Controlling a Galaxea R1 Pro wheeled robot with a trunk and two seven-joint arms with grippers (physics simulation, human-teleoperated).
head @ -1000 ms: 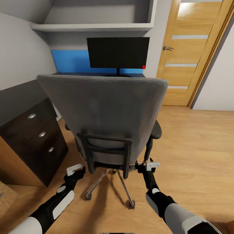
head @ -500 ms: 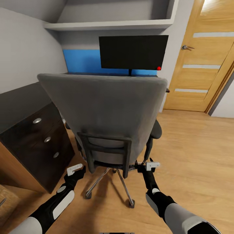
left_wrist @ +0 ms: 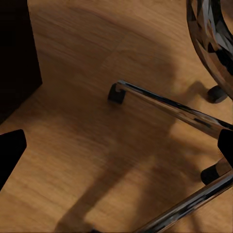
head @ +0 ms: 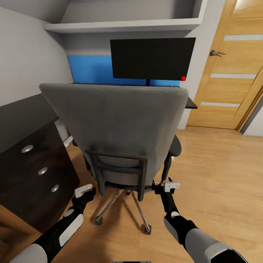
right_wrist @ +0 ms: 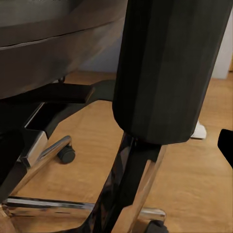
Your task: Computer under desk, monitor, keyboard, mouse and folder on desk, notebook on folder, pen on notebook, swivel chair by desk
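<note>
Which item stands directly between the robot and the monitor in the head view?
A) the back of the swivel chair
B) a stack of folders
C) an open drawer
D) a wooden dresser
A: the grey back of the swivel chair faces the camera, with the monitor on the desk beyond it, and the left tool and right tool low at either side of its base.
</note>
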